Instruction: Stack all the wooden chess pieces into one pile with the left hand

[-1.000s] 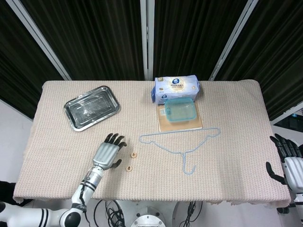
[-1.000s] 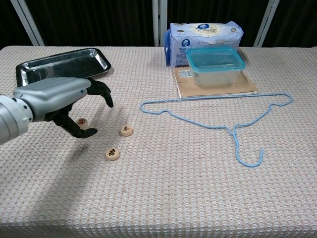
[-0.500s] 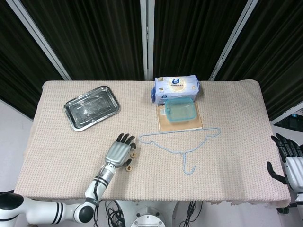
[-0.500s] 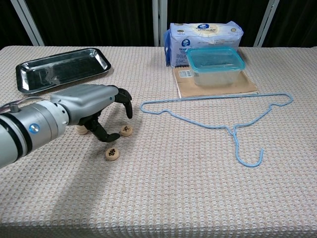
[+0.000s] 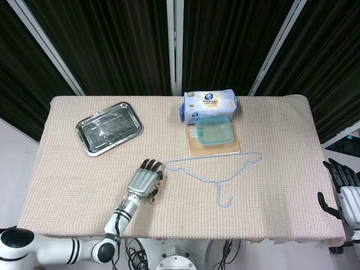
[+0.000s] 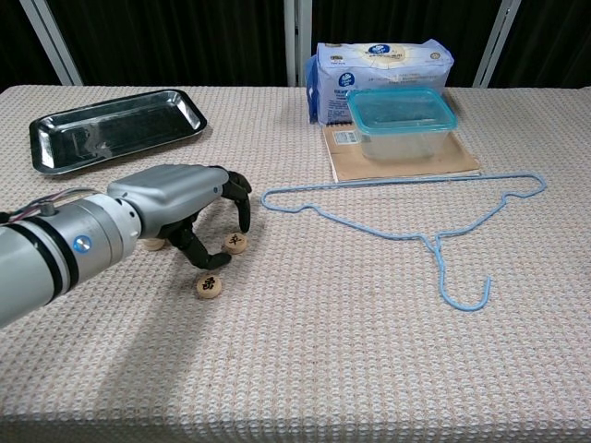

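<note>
Though hidden overhead, third chess piece (image 6: 153, 245) chest-visible.

My fingers (image 6: 242, 205) were matt black plastic over pale wooden chess pieces (image 6: 209, 285); the surface (image 6: 369, 351) wore rough woven cloth; the tray (image 6: 115, 127) was glossy metal.

The desk (image 5: 270, 135), under a beige woven cloth, carries a steel tray (image 5: 109, 127), tissue pack (image 5: 209, 104), cardboard sheet (image 5: 216, 148), blue hanger (image 5: 216, 173) and wooden chess pieces (image 6: 209, 285).

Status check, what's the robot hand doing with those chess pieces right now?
Left robot hand arched over the chess pieces, holding nothing. Two wooden chess pieces lie flat and apart, others stacked by the left hand. Right robot hand idle off the table edge. Blue hanger nearby, not in the way.
</note>
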`<state>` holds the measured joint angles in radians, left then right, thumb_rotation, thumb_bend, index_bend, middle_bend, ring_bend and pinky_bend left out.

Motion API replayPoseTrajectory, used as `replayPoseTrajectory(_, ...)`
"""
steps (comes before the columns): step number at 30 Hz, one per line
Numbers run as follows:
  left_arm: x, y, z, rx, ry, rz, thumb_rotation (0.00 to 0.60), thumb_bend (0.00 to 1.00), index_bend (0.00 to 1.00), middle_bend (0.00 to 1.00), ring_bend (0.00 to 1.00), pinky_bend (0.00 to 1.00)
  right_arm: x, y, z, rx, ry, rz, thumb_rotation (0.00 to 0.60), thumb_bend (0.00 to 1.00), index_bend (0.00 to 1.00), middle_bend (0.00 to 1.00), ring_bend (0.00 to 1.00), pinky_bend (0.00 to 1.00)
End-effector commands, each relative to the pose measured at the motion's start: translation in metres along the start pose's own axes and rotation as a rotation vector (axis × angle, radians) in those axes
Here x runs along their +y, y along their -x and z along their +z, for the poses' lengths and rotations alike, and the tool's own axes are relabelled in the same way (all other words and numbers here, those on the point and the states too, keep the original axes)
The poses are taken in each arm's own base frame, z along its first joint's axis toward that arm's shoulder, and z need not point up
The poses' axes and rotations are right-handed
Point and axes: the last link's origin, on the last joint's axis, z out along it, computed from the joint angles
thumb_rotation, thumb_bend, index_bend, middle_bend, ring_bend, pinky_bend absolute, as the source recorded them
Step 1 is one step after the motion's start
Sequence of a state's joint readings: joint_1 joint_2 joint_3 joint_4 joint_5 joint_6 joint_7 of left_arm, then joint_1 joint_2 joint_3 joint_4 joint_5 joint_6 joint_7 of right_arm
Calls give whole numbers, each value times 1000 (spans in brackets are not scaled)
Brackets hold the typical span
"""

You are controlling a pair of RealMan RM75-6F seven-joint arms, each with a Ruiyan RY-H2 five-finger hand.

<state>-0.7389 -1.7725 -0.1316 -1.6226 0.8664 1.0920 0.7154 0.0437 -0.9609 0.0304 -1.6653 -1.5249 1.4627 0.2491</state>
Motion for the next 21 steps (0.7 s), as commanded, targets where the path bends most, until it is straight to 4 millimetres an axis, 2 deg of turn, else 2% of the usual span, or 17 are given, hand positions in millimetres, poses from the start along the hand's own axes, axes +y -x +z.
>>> replayPoseTrajectory(1,1,-1,1,1,3,0,600,310,400,86,0,0,0,-1,0,2,0,3,600,406,0,0,0,0)
replayPoseTrajectory(21,1,-1,7,-8,5,-32,600,310,428,86,0,0,4,-5,-1,12,5,17,600,406,0,0,0,0)
